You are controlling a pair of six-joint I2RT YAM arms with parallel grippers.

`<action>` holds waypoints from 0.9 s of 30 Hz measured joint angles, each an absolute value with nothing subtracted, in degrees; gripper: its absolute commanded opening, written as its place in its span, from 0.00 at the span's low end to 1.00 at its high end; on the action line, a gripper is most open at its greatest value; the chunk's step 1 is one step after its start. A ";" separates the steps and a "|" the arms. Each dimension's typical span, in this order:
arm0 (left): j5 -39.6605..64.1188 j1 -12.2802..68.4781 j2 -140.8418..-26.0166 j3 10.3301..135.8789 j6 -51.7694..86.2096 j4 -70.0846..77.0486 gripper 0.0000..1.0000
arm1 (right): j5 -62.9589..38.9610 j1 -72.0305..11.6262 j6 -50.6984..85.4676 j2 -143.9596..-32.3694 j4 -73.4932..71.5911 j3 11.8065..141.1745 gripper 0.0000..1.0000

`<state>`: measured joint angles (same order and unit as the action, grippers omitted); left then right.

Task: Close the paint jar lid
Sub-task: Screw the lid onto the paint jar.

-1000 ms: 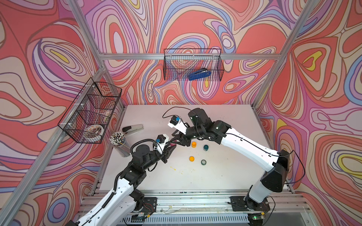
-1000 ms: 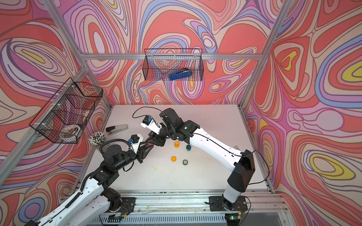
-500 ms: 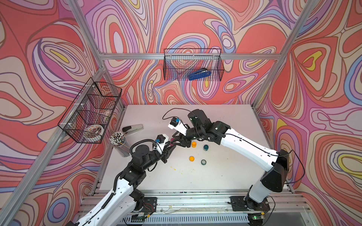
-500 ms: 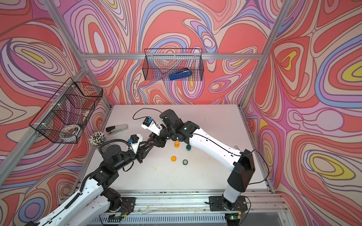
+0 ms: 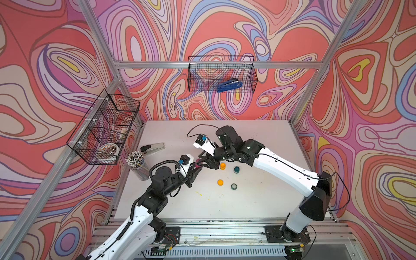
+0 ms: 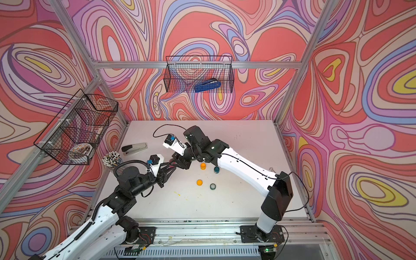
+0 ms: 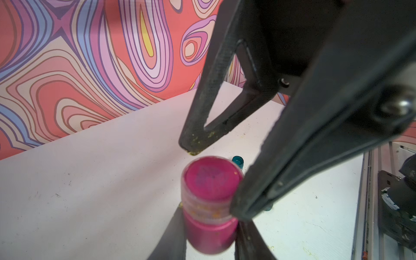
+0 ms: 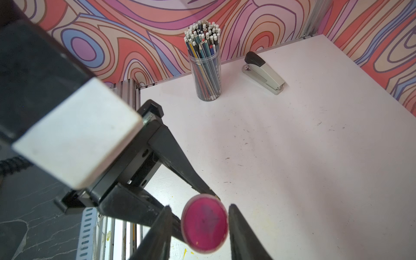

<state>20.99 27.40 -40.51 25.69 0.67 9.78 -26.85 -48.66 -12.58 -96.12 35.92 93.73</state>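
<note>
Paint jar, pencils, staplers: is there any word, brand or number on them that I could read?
No text can be read anywhere.
On the pink paint jar: only a dark smudge on its end and a speckled band, no letters.
On the pencils: print, if any, too small.
On the grey stapler and blue stapler: no legible marking.

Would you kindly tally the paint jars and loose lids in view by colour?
Orange: 2 (orange jar, orange lid)
Teal: 2 (teal jar, teal lid)
Pink: 1 (pink jar)
Total: 5
</note>
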 measured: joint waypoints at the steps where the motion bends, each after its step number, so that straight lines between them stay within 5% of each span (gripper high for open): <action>1: 20.99 27.40 -40.51 25.69 0.67 9.76 0.28 | -26.87 -48.66 -12.58 -96.14 35.92 93.73 0.42; 9: 20.95 27.40 -40.51 25.69 0.67 9.76 0.27 | -26.96 -48.66 -12.47 -96.14 35.88 93.60 0.35; 16: 20.51 27.40 -40.47 25.69 0.67 8.80 0.27 | -27.05 -48.66 -12.27 -96.14 35.31 92.53 0.43; 27: 20.49 27.40 -40.45 25.69 0.67 8.84 0.27 | -26.85 -48.40 -11.66 -96.14 35.14 91.59 0.39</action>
